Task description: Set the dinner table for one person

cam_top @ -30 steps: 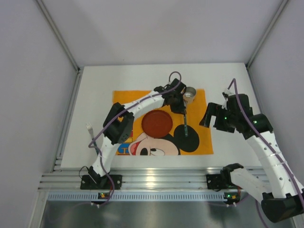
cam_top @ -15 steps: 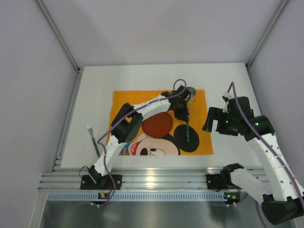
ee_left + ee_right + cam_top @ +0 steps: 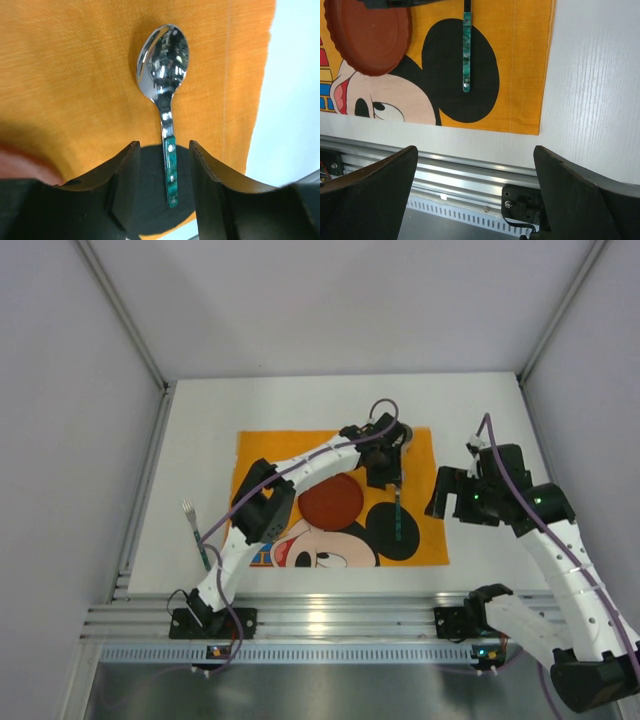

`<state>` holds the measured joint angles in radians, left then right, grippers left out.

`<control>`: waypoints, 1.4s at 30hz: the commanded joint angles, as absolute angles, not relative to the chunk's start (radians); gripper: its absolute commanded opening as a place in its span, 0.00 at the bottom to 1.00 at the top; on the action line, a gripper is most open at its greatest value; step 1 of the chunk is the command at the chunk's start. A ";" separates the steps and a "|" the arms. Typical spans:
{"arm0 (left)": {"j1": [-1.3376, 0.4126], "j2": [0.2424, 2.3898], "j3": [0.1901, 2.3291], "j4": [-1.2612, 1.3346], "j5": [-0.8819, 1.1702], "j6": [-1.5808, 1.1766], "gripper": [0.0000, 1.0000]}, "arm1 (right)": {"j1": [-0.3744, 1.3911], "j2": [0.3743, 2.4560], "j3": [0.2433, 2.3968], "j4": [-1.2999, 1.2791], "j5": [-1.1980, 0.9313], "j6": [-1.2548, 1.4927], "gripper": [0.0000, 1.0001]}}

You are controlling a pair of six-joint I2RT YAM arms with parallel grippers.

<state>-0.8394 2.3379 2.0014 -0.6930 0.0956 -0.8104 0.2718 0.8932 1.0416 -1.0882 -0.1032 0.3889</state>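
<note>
Left gripper (image 3: 162,146) hangs low over the orange cloth (image 3: 270,445), its fingers (image 3: 125,175) spread to either side of the spoon (image 3: 163,65) with a gap showing on both sides of the green handle. The spoon lies flat on the cloth, bowl up and pointing away from the arms, handle resting across the printed mouse's black ear.

The cloth sits in the middle of the white surface (image 3: 200,430), which stretches from the aluminium rail (image 3: 320,615) at the near edge to the grey walls at the back and sides.

A red plate (image 3: 330,502) rests on the cloth just left of the spoon, apart from it, with the left arm reaching over its far rim. A fork (image 3: 195,530) lies off the cloth on the bare strip to the left, close beside the left arm's lower link.

The spoon is near the cloth's right edge, and beyond that edge runs an open band of white. Above that band is the right gripper (image 3: 475,150), fingers wide apart and holding nothing, well clear of the spoon and near the right wall. Bare white also shows between the cloth and the far wall.
</note>
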 commanded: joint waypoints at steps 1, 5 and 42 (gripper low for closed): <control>-0.831 2.151 2.066 -0.771 0.014 -0.755 0.50 | 0.272 0.897 1.014 -1.033 -0.130 0.403 1.00; -0.805 2.001 1.975 -0.790 -0.075 -0.652 0.55 | 0.271 0.903 1.000 -1.005 -0.143 0.413 1.00; 0.387 1.545 0.999 -0.808 -0.006 -0.336 0.90 | 0.328 1.081 0.966 -0.854 -0.173 0.391 1.00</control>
<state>0.3855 1.5196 1.0077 -0.8543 -0.0437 -0.3668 0.3153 1.0824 0.9497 -0.8967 -0.1852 0.4026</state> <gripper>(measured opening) 0.904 0.996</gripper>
